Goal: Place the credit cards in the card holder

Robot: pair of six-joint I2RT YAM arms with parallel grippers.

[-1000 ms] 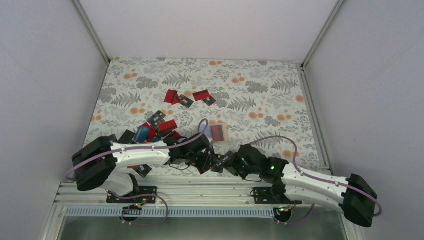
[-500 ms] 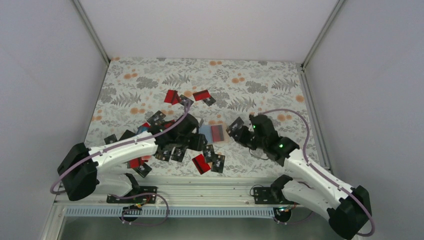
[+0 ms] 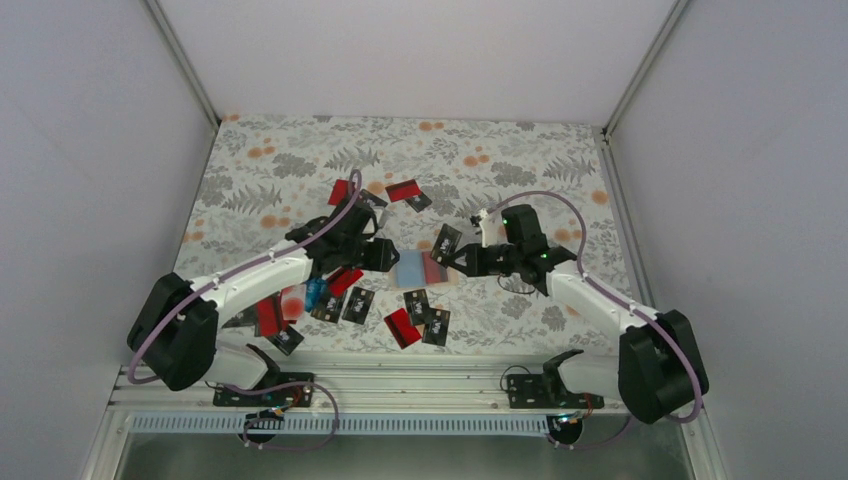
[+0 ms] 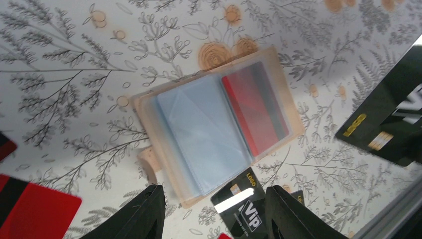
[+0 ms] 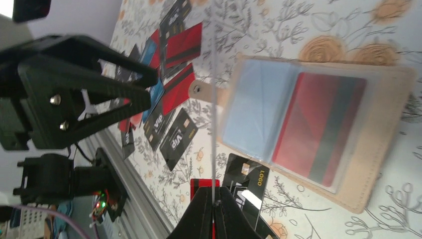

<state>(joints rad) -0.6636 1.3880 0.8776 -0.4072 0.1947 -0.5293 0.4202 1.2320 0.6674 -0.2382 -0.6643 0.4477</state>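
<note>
Closest to the bases, behind both grippers, one red card [image 3: 402,327] and two black cards [image 3: 435,325] are laid flat on the counter [image 3: 560,160]. "LOGO" in yellow and "VIP" in white are read on the black one just under the left gripper [image 4: 213,190]. That gripper is held about half apart, with nothing between its fingers. Just ahead of its fingertips the card holder [image 4: 214,129] is spread open and flat, between the two grippers. One pocketed red card [image 4: 254,112] is seen on the right gripper's side, and a grey-blue pocket on the other.

The right gripper [image 5: 214,199] is clamped on a single held card [image 3: 445,242], black, close by the holder. Its yellow print reads "LOGO".

To the left gripper's left a pile of cards [image 3: 345,282] in red, black and blue is partly hidden under the arm.

Beyond both grippers four far cards [image 3: 403,190] are lying, two red and two black. Past them open floral counter is left up to the back wall [image 3: 420,60], and side rails [image 3: 625,230] bound it.
</note>
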